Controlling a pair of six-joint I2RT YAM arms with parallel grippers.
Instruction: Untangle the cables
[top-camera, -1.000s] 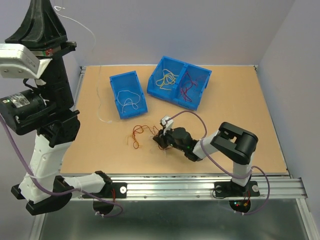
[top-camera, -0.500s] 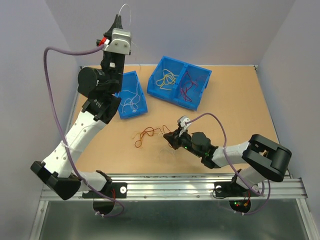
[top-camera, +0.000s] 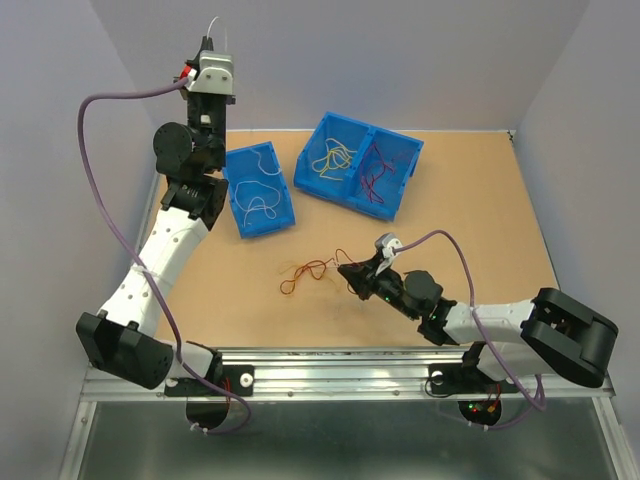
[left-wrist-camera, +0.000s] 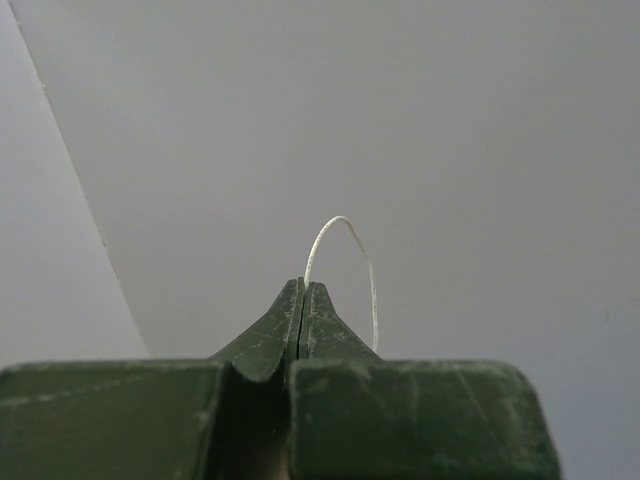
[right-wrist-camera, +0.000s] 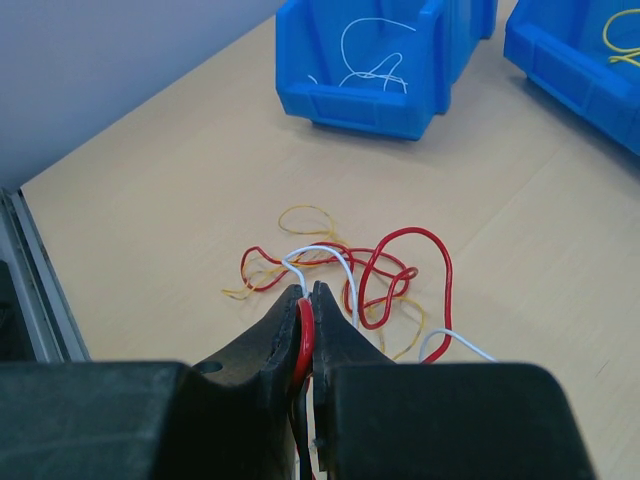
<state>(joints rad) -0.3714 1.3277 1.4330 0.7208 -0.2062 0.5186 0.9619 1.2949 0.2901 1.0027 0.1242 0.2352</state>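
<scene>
Left gripper (left-wrist-camera: 303, 298), high at the far left, clamps shut on a thin white wire (left-wrist-camera: 345, 225). Right gripper (right-wrist-camera: 306, 298), low over the tan wooden table (right-wrist-camera: 150, 200), pinches a thin red wire (right-wrist-camera: 303, 338) from the tangle of red, yellow and white wires (right-wrist-camera: 340, 262), which lies nearer than the blue plastic bins (right-wrist-camera: 360, 100).

Red, yellow and white cables (right-wrist-camera: 345, 266) in a loose curly tangle, one white cable (left-wrist-camera: 338, 218) held aloft, arching
</scene>
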